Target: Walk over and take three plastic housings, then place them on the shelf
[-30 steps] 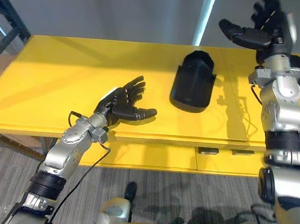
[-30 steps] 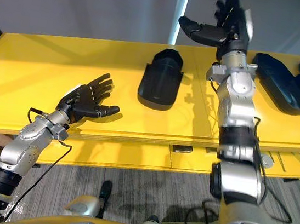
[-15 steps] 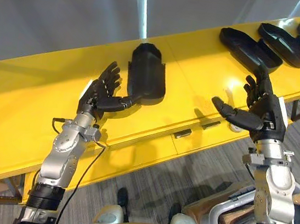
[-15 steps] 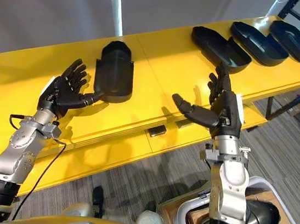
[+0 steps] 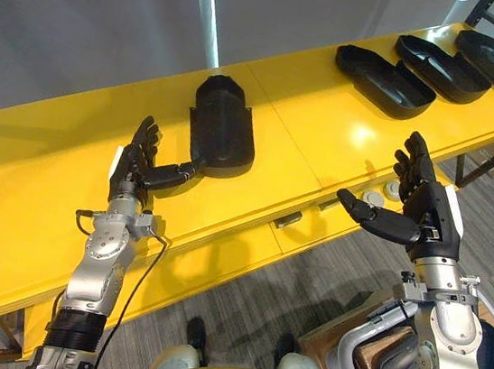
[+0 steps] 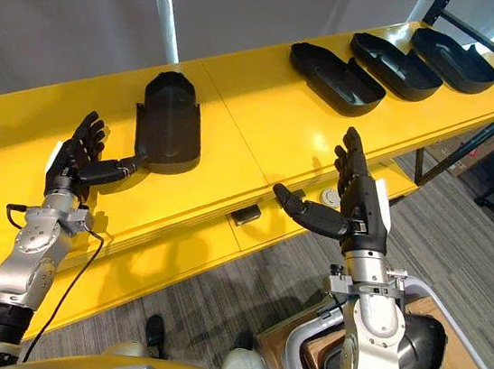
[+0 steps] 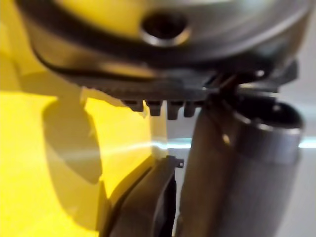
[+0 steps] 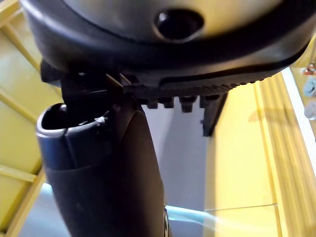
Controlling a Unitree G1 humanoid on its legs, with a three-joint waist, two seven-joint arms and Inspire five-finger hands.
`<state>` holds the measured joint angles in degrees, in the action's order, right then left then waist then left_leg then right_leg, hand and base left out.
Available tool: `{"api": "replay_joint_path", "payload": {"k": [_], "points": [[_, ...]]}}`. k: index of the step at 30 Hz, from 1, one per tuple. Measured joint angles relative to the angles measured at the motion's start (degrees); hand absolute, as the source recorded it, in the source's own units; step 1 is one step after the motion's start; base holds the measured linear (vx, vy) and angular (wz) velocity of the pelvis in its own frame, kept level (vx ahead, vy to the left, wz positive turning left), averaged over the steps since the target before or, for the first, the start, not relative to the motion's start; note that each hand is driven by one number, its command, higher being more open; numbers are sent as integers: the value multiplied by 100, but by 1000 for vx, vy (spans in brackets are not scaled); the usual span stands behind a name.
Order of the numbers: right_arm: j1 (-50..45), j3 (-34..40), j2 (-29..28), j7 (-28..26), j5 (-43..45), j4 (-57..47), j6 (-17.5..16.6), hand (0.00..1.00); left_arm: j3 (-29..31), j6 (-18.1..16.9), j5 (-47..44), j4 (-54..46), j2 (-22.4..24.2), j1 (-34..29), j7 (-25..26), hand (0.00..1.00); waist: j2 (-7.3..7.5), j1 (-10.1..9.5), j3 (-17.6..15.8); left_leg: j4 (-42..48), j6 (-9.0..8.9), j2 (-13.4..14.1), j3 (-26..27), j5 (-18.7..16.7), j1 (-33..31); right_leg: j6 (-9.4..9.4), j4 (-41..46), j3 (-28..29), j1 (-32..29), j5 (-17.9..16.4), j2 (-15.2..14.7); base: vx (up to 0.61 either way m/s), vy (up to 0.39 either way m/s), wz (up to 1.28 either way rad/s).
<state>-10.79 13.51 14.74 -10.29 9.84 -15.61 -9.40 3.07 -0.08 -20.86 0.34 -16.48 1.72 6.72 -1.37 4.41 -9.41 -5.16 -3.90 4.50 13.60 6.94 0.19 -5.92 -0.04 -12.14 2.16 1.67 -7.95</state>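
So the left hand (image 5: 133,168) is hovering over the yellow table (image 5: 35,202) with its fingers straight and spread, and its thumb is pointing at the near end of a black plastic housing (image 5: 222,136) lying just beside it. I honestly can't tell if the thumb tip is touching it. The right hand (image 5: 418,214) is hanging out past the table's front edge, wide open and holding nothing. A row of three more housings (image 5: 440,69) is sitting at the table's far right end, well apart from both hands.
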Motion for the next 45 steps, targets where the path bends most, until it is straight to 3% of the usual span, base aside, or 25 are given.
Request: {"api": "replay_joint_path", "payload": {"k": [8,18,28,38,45], "points": [[0,-108,0,-86,65,0,-19,100,-48,39,-1052,0,0,-5,-741,100,-9,10,6,1,9,1,1,5,-1,-1,1,0,-4,1,-1,0,0,0],[-5,-140,0,-153,182,-1,-17,100,-111,160,-1315,-110,40,-247,-1458,100,-97,29,75,1,21,4,-8,11,-7,-1,-6,-9,-2,1,-2,0,0,0],[-57,-254,0,-153,184,-2,-2,100,-414,333,-1279,-555,85,-455,-1748,100,-130,37,98,1,21,4,-16,11,-6,-2,-5,-15,3,1,-3,0,0,0],[-193,-368,-1,-148,171,-4,29,100,-466,403,-1091,-829,91,-461,-1556,100,-152,39,134,1,22,3,-41,12,-7,-1,-7,-33,10,1,-3,0,0,0],[-196,-419,3,243,-1005,-10,26,100,-369,354,-245,-829,245,-528,-361,100,-147,26,223,0,19,-4,-113,14,-15,-2,-19,-106,46,-1,-2,0,0,4]]}}
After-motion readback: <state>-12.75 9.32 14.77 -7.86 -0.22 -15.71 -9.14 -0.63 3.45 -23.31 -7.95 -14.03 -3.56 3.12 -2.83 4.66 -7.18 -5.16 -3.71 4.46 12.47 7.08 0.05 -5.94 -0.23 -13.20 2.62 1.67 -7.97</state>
